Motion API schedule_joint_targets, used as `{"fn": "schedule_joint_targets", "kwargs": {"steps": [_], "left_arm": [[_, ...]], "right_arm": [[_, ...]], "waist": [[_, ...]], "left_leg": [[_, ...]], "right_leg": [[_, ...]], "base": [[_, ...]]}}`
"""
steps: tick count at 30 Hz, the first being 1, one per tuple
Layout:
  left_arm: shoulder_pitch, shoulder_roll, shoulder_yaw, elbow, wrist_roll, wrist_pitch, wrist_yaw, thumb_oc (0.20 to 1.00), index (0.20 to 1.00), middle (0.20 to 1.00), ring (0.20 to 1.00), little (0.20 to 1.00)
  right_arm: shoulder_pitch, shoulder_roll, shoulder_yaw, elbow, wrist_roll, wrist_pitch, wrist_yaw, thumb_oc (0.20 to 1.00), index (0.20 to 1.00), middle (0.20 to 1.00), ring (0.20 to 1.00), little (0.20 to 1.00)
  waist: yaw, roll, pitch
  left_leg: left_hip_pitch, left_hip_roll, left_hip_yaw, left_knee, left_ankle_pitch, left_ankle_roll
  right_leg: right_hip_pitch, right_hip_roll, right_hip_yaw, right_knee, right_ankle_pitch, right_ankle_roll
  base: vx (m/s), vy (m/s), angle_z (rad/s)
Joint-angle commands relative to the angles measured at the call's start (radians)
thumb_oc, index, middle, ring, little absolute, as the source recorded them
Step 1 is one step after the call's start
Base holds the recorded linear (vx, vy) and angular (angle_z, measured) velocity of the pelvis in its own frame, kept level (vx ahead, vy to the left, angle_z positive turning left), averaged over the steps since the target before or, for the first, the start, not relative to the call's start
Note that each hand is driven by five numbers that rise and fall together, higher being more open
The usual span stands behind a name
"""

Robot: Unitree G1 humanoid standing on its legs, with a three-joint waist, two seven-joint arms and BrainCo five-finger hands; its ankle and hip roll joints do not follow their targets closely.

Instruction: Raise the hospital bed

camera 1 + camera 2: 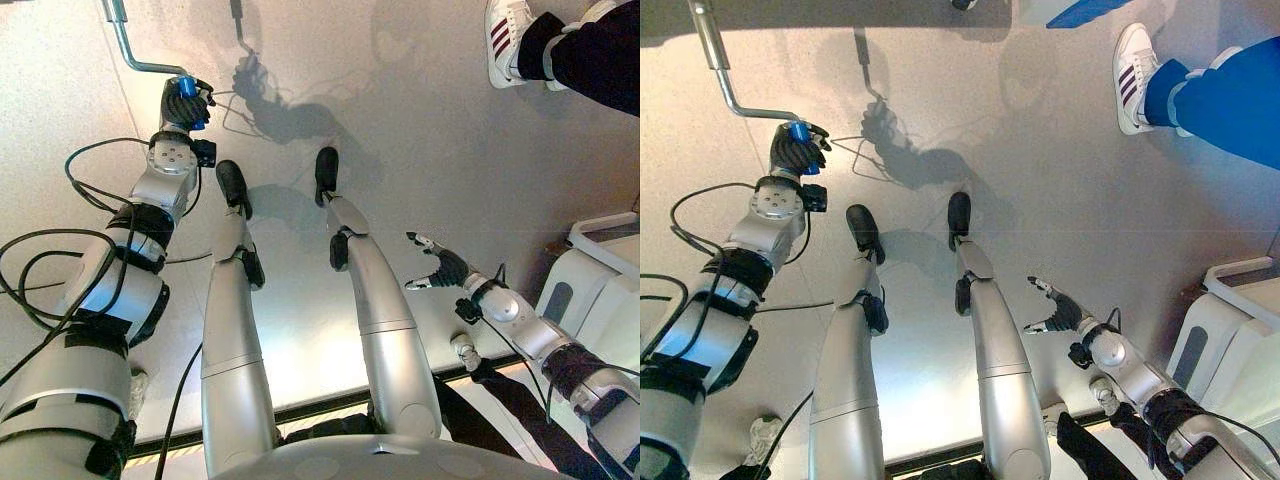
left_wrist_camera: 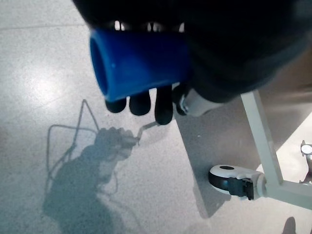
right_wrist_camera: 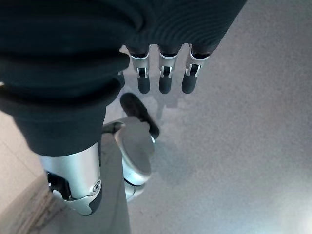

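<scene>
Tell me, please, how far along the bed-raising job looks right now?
Done: the left hand is closed round the blue cylindrical grip of the bent grey metal crank. Letting go of the crank is left; the bed's height cannot be judged. The right hand hangs open, idle.

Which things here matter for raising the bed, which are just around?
For the job:
- crank with blue handle
- left robot hand, curled round the blue handle
- bed frame leg with wheel

Just around:
- right robot hand, open, holding nothing
- person's shoe
- white equipment at right
</scene>
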Motion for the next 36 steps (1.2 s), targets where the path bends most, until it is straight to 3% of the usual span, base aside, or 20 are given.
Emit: {"fn": "schedule_joint_targets", "kwargs": {"steps": [1, 31, 36], "left_arm": [[-0.009, -0.052, 0.017, 0.013, 0.059, -0.016, 0.002, 1.000, 1.000, 1.000, 1.000, 1.000], [0.027, -0.074, 0.045, 0.055, 0.084, -0.004, 0.009, 1.000, 1.000, 1.000, 1.000, 1.000], [0.165, -0.088, 0.066, 0.032, 0.099, -0.001, -0.025, 1.000, 1.000, 1.000, 1.000, 1.000]], "right_arm": [[0.024, -0.015, 0.036, 0.007, 0.026, 0.008, -0.007, 1.000, 1.000, 1.000, 1.000, 1.000], [0.020, -0.002, 0.050, 0.017, 0.028, 0.010, -0.009, 1.000, 1.000, 1.000, 1.000, 1.000], [0.019, 0.017, 0.046, 0.028, 0.030, 0.016, -0.012, 1.000, 1.000, 1.000, 1.000, 1.000]], "waist": [[0.026, -0.006, -0.031], [0.030, -0.006, -0.026], [0.040, 0.002, -0.024]], "left_leg": [[0.039, -0.073, 0.015, 0.008, -0.084, 0.107], [0.038, -0.073, 0.009, 0.028, -0.081, 0.105], [0.052, -0.074, 0.009, 0.045, -0.081, 0.103]], "right_leg": [[-0.015, 0.049, -0.034, 0.017, 0.063, 0.070], [-0.018, 0.049, -0.038, 0.050, 0.056, 0.068], [-0.003, 0.046, -0.039, 0.066, 0.056, 0.064]], "base": [[0.00, 0.000, 0.00], [0.00, 0.000, 0.00], [0.00, 0.000, 0.00]]}}
